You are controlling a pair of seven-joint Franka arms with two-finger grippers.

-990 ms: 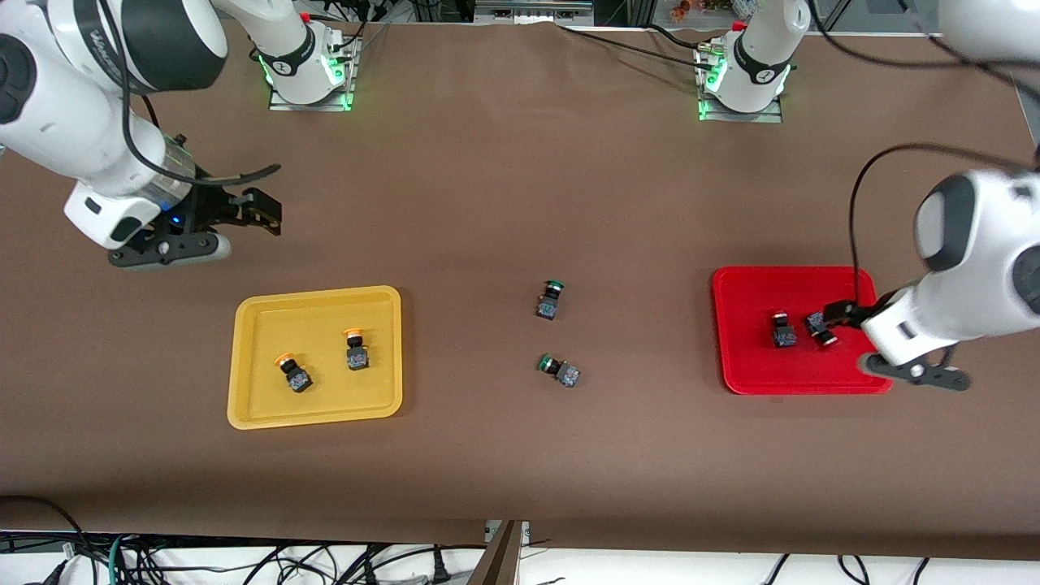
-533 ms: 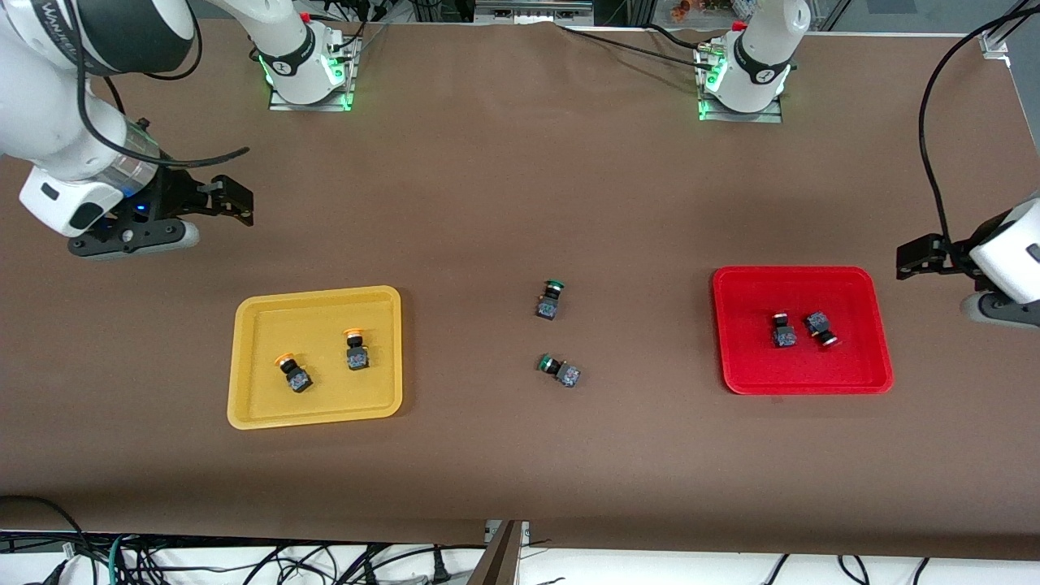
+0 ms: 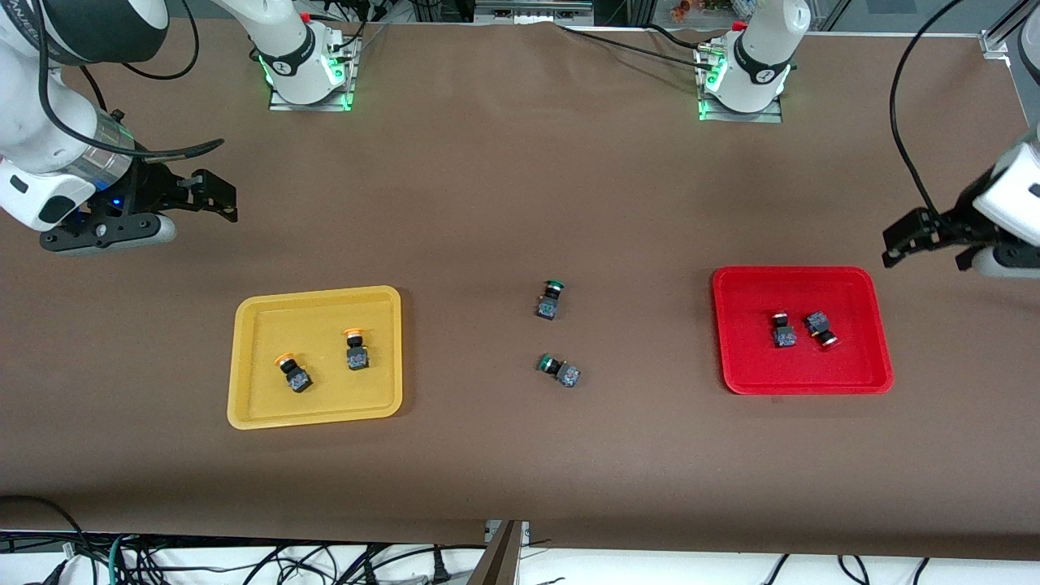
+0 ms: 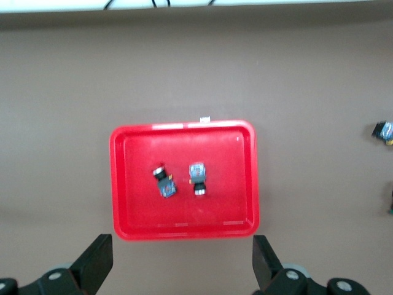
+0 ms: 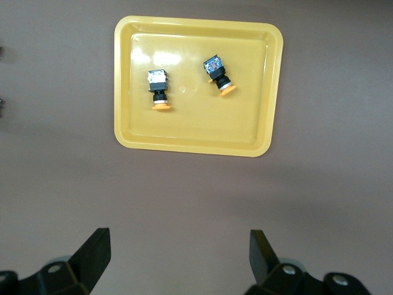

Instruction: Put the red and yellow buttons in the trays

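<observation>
While both arms hang clear of the work, the table reads as follows, nearest the front camera first. Yellow tray (image 3: 315, 416): holds two yellow buttons, one (image 3: 296, 376) nearer the front camera than the other (image 3: 356, 351), both lying loose on its floor; it sits well apart from the right gripper's jaws, nearer the front camera than the spot they hang over. Red tray (image 3: 803, 385): holds two red buttons (image 3: 783, 333) (image 3: 820, 327), just beside each other, likewise well clear of the left gripper's jaws. Two green buttons (image 3: 561, 370) (image 3: 550, 300): on the bare table (image 3: 520, 187) between the trays, near neither pair of jaws. Right gripper (image 3: 218, 197): over bare table at the right arm's end, jaws spread wide, holding nothing. Left gripper (image 3: 906, 240): over bare table at the left arm's end, just outside the red tray's rim, jaws spread wide, empty. Judgement: all four task buttons appear sorted, so the job looks done. Risks: a low sweep by the left gripper could clip the red tray's rim and shift it; a further pick could wrongly take a green-capped switch.
</observation>
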